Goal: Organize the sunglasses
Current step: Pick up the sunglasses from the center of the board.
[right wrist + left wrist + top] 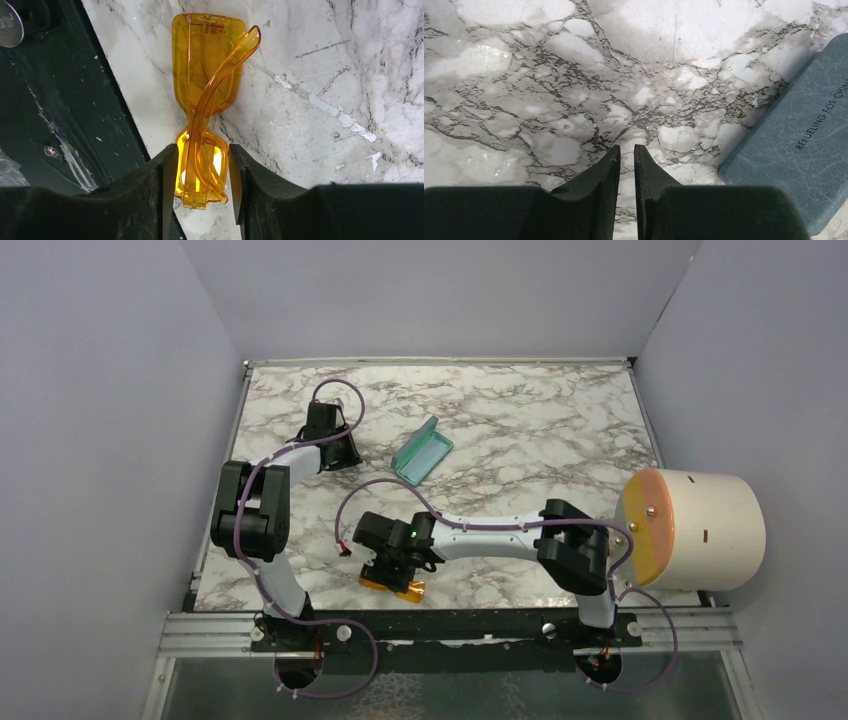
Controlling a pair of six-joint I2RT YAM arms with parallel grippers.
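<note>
fingers of the left gripper stand almost together, with a thin slit between them and nothing in it, over the white grey-veined marble table. just right of them lies the blue-grey oblong case with dark lettering, its near corner close to the right finger. farther right, the right gripper has its fingers partly apart and set against both sides of one lens of the small folded translucent orange-amber sunglasses. the other lens reaches out ahead of the fingertips, over the marble. left of these fingers runs a black edge rail.
</note>
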